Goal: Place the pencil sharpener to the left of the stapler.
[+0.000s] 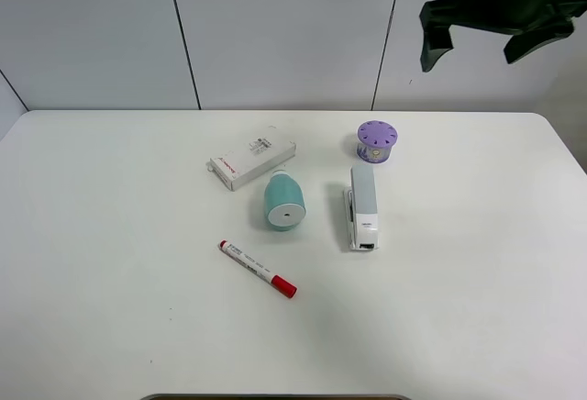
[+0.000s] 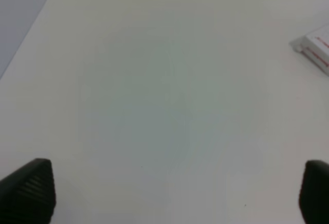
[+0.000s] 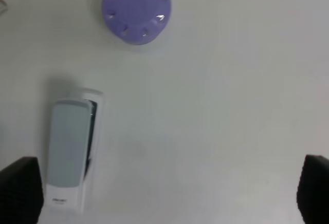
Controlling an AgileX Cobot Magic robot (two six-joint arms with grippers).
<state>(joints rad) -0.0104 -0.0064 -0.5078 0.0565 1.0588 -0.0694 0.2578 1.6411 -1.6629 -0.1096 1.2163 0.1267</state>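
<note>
White bench [image 1: 110, 262] under a grey panelled wall. The sharpener [image 1: 284, 200] lies on its side near the middle of the bench, teal body, white round face turned toward the camera, small white knob end pointing away toward the box [image 1: 252, 159]; the knob sits just beside the box's near edge, touching or not I cannot tell. The stapler [image 1: 362, 207] lies flat to the sharpener's right, a clear gap between them, its long axis running front to back. So the sharpener is already on the stapler's left side in the high view. Purple holed container [image 1: 377, 140] stands just behind the stapler's far end, apart from it. A white marker with a red cap [image 1: 258, 269] lies at a slant in front of the sharpener, well clear. Right end effector [image 1: 477, 47] hangs high at the upper right of the high view, above the bench, fingers spread wide, nothing between them; its wrist view looks straight down on the stapler [image 3: 69, 154] and the container [image 3: 135, 9]. Left end effector [image 2: 175, 193] is out of the high view; its wrist view shows both fingertips [image 2: 31, 188] far apart over bare bench, a corner of the box [image 2: 313, 47] at the edge.
</note>
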